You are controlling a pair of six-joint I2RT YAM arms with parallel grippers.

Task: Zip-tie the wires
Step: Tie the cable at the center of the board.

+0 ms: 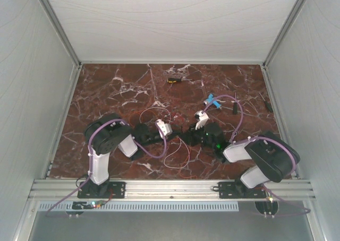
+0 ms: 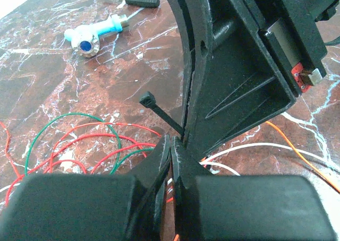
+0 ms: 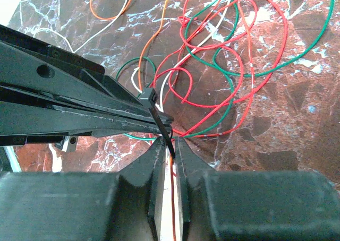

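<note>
The wires (image 1: 175,157) lie in loose red, green, white and orange loops on the marble table (image 1: 106,87), beneath and in front of the two grippers. My left gripper (image 1: 174,135) and right gripper (image 1: 185,134) meet tip to tip over them. In the left wrist view the left gripper (image 2: 174,145) is shut on the strip of the black zip tie (image 2: 159,111), whose head points up and left above the wires (image 2: 79,140). In the right wrist view the right gripper (image 3: 170,145) stands narrowly open. The tail of the zip tie (image 3: 154,105) and an orange strand of the wires (image 3: 234,66) sit in its gap.
A blue-and-white fitting (image 1: 213,101) (image 2: 95,34) lies behind the right arm. A small black-and-yellow tool (image 1: 173,80) is further back, and a black-handled tool (image 2: 141,1) is near the fitting. White enclosure walls (image 1: 32,92) border the table.
</note>
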